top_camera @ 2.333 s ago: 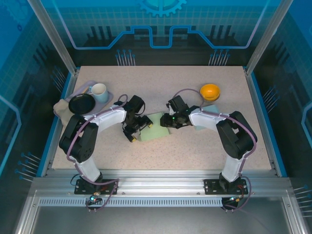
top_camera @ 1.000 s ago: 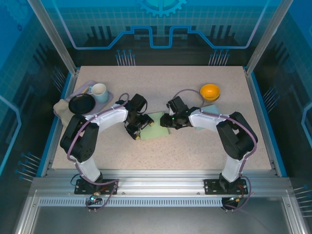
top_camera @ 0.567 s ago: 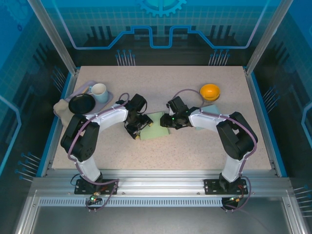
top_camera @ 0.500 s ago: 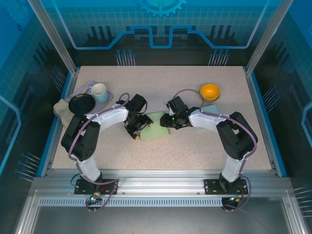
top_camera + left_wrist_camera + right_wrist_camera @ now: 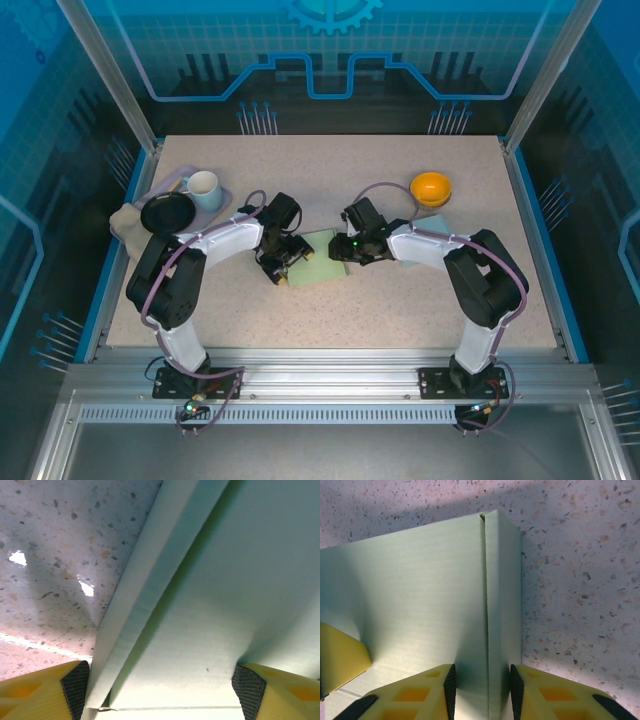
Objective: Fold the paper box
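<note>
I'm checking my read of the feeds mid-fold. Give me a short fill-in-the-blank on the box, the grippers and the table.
1. The paper box is pale ____ in colour.
2. The right gripper has its fingers either side of a folded-up ____ of the box.
3. The orange bowl sits at the far ____ of the table.
4. The light blue mug stands beside a ____ plate.

Missing words: green; flap; right; black

Matt paper box point(image 5: 420, 605), speckled stone-look table point(image 5: 570, 580)
</note>
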